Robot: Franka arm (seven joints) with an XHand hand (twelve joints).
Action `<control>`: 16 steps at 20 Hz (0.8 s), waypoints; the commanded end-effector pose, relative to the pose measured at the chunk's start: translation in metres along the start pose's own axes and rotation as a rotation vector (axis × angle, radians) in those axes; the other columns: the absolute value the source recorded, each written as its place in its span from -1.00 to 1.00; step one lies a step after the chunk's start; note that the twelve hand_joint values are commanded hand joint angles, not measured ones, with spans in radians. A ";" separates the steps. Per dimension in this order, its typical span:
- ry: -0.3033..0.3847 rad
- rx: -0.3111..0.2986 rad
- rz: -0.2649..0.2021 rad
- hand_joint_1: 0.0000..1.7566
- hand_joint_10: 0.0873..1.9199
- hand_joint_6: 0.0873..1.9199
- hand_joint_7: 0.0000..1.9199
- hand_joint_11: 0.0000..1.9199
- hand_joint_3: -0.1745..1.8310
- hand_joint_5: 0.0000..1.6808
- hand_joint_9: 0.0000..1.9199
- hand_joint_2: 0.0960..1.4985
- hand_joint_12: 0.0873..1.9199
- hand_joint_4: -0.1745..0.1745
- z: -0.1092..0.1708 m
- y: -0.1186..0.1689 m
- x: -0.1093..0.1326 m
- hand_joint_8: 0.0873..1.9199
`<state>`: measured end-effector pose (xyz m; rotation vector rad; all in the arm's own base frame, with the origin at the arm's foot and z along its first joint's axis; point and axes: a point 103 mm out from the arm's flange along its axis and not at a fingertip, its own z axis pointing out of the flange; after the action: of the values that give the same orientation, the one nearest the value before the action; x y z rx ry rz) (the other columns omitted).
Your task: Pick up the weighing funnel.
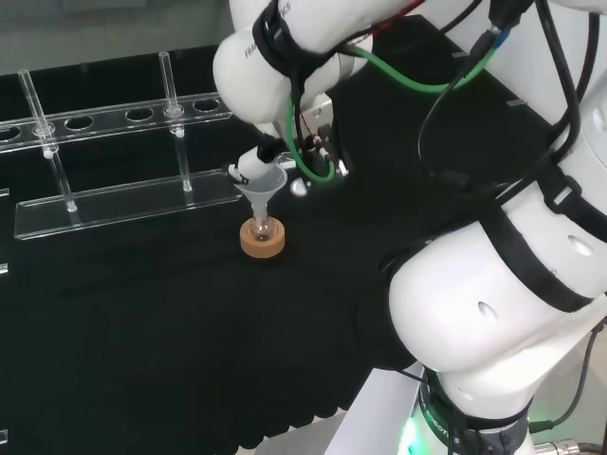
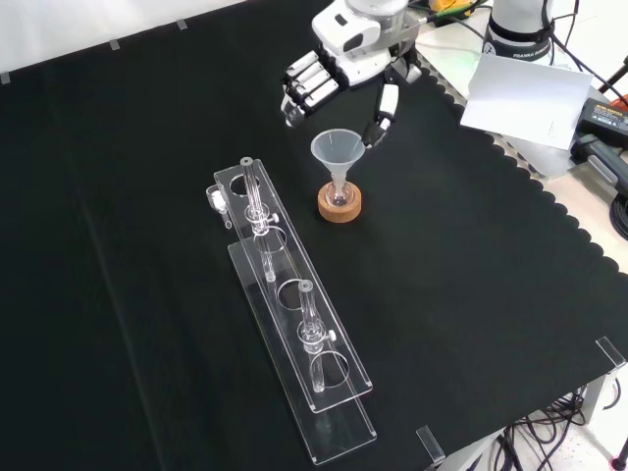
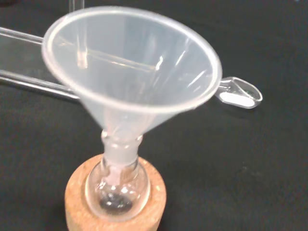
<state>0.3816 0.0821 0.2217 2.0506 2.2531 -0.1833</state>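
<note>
My robot hand (image 2: 329, 71) hangs released and empty above the black-clothed worktop (image 2: 118, 294). Its fingers (image 2: 306, 88) are loosely bent, the thumb (image 2: 385, 110) is held apart from them, and nothing sits between. Just below it in the front view stands the big translucent cone-shaped funnel (image 2: 337, 149), stem down in a small round glass flask (image 3: 115, 192) on a cork ring (image 2: 340, 206). That is not my target.

The small clear scoop-shaped weighing funnel (image 2: 214, 199) lies flat on the cloth, farther left in the front view. It is just beside the end of the long clear acrylic tube rack (image 2: 314, 363) that is nearest my hand. The wrist view shows it beyond the big funnel's rim.

I judge the reach has not yet begun. I should travel around the big funnel rather than low across its rim, since a brush from the thumb could tip it. Then I should come down with my fingertips reaching the cloth and pinch the scoop across its body, keeping clear of the rack's edge and its upright tubes.
</note>
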 end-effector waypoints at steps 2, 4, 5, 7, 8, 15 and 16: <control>0.020 0.050 0.024 -0.33 -0.37 -1.00 -0.83 -0.82 -0.46 -0.54 -0.63 -0.18 0.40 -0.28 -0.015 0.019 -0.024 -0.37; 0.015 0.048 0.028 -0.33 -0.37 -1.00 -0.82 -0.81 -0.46 -0.54 -0.62 -0.18 0.40 -0.28 -0.019 0.026 -0.029 -0.37; 0.016 0.045 0.032 -0.33 -0.37 -1.00 -0.82 -0.81 -0.46 -0.54 -0.62 -0.17 0.40 -0.28 -0.021 0.030 -0.031 -0.37; 0.024 0.042 0.043 -0.32 -0.38 -1.00 -0.81 -0.81 -0.46 -0.53 -0.61 -0.17 0.40 -0.27 -0.026 0.038 -0.036 -0.37; 0.032 0.046 0.049 -0.32 -0.38 -1.00 -0.80 -0.81 -0.46 -0.53 -0.61 -0.17 0.40 -0.27 -0.027 0.042 -0.039 -0.37; 0.057 0.079 0.068 -0.27 -0.40 -1.00 -0.71 -0.79 -0.45 -0.45 -0.56 -0.17 0.39 -0.25 -0.026 0.066 -0.059 -0.36; 0.056 0.087 0.067 -0.26 -0.40 -1.00 -0.69 -0.79 -0.45 -0.44 -0.55 -0.17 0.39 -0.25 -0.025 0.069 -0.062 -0.36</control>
<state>0.4417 0.0500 0.2571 2.1479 2.2338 -0.1954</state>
